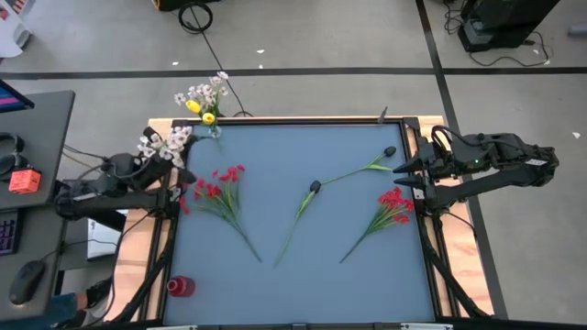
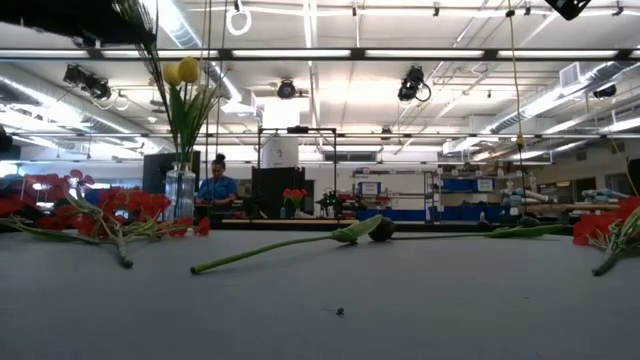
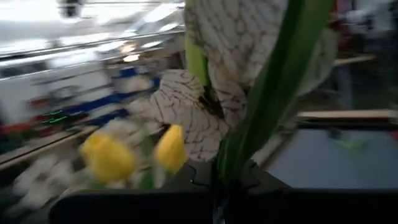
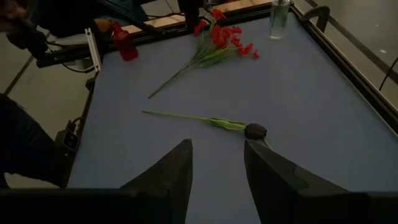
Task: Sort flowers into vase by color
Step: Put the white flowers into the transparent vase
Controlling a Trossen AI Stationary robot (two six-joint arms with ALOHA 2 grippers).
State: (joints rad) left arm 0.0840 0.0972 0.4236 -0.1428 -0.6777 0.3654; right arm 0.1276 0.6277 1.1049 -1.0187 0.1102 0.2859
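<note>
My left gripper (image 1: 176,168) stands at the table's left edge, shut on a white-blossom sprig (image 1: 161,143). A glass vase (image 1: 213,129) at the far left corner holds yellow tulips (image 2: 184,72) and white blossoms (image 1: 204,93). Two red sprigs (image 1: 218,191) (image 1: 393,207) and two dark-bud stems (image 1: 310,194) (image 1: 378,161) lie flat on the blue mat. A small red vase (image 1: 181,286) stands near the front left. At the table's right edge my right gripper (image 4: 217,168) is open, above the mat. My left gripper holds the white sprig by its green stem (image 3: 231,167), pinched between the two fingers. The white veined blossoms (image 3: 205,118) stand beyond the fingertips, and the sprig is lifted clear of the table. The gripper's own body hides the exact place of contact.
The mat (image 1: 303,275) is bordered by a wooden frame with dark rails. A desk with a mouse and an orange box (image 1: 25,180) lies to the left. A person (image 2: 217,187) shows far behind the table.
</note>
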